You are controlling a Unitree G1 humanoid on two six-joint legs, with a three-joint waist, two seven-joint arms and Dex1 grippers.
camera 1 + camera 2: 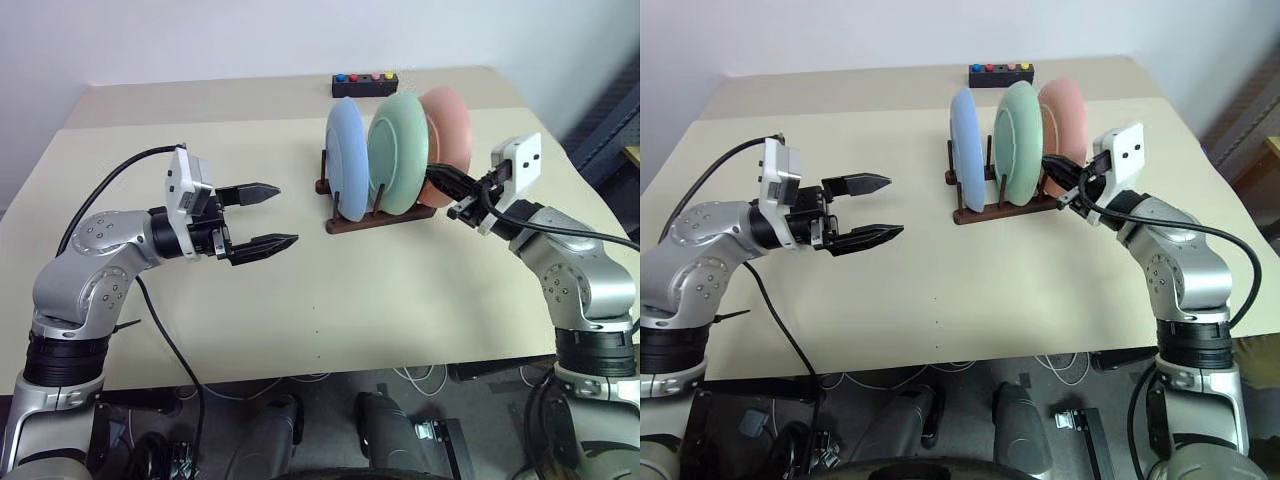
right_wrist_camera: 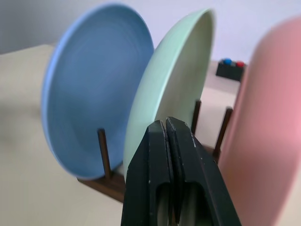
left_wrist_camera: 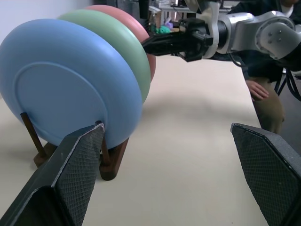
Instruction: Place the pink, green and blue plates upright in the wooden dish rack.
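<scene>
Three round plates, blue plate (image 1: 345, 160), green plate (image 1: 398, 152), pink plate (image 1: 448, 135), upright in dark brown wooden dish rack (image 1: 372, 220) mid-table. Task apparently complete. Left gripper (image 1: 262, 216) spread wide, empty, well apart. Right gripper (image 1: 441, 177) pinched together, empty, between green and pink rims.

Matt smooth blue plate (image 3: 66, 89), dark wooden dish rack (image 1: 375, 220), cross-hatched black jaws, matt beige table (image 1: 350, 300)

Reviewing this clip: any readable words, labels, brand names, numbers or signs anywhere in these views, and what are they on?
None can be read in any view.
Blue plate, green plate, pink plate: plain, no print.
Wooden dish rack: no marking.
Small black box at the table's far edge: coloured buttons, no legible label.
White plates on the wrists, for example: dark dots, no text.
</scene>
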